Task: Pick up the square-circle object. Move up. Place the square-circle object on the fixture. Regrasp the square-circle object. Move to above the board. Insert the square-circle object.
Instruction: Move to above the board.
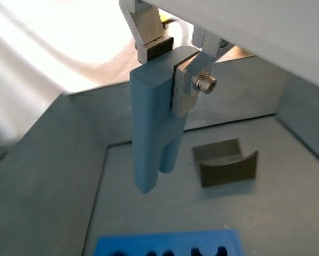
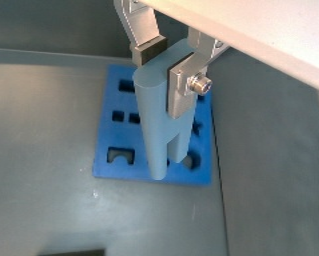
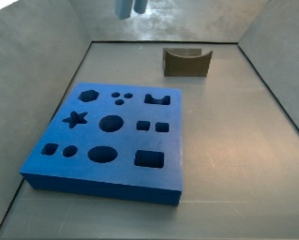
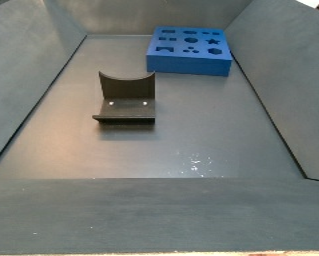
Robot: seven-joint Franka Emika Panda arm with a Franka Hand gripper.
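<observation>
Peg (image 1: 156,120) clamped between the gripper (image 1: 170,62) fingers, hanging high; fixture (image 3: 186,61) empty, board (image 3: 111,129) unfilled — probably placing comes next.

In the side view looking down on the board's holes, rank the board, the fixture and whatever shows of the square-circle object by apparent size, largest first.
1. The board, by far.
2. The fixture, standing farther back, so its true size may be understated.
3. The square-circle object: only its lower end shows at the top edge, and the gripper holding it is out of frame there.

The gripper (image 1: 173,62) hangs high above the floor, its jaws clamped on the upright square-circle object (image 1: 154,120). Below, the fixture (image 3: 186,62) stands well apart from the board (image 3: 108,141), nearer the back wall.
</observation>
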